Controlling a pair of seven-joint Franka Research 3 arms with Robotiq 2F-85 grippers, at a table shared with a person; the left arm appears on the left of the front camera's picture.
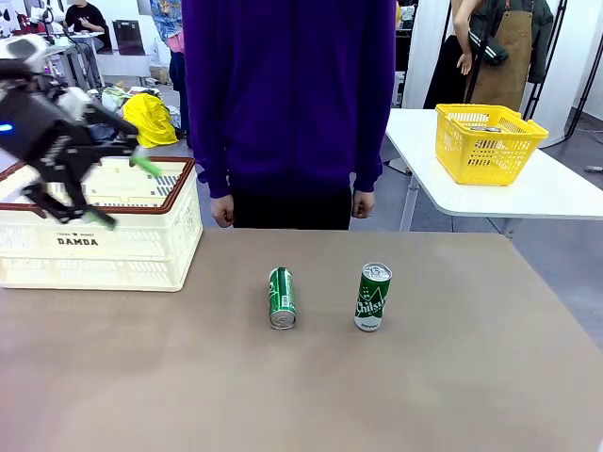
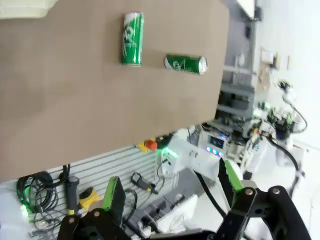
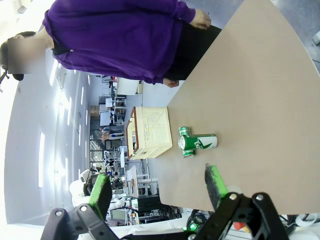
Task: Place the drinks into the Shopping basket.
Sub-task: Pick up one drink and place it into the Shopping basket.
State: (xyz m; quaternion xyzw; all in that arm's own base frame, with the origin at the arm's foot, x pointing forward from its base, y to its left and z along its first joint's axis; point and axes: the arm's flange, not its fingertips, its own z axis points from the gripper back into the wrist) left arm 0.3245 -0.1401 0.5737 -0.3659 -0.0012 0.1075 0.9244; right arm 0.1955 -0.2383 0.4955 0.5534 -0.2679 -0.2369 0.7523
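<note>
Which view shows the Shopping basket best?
Front view: the Shopping basket is near, front side and print readable. Right wrist view shows it small, far off; left wrist view catches one pale corner.

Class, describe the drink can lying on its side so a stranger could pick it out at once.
On the brown table, find the cream slatted crate at the left end. Right of it, near the table's middle, are two green cans. Yours is the lying can, nearer the crate, silver end toward the camera; the upright can stands beside it.
</note>
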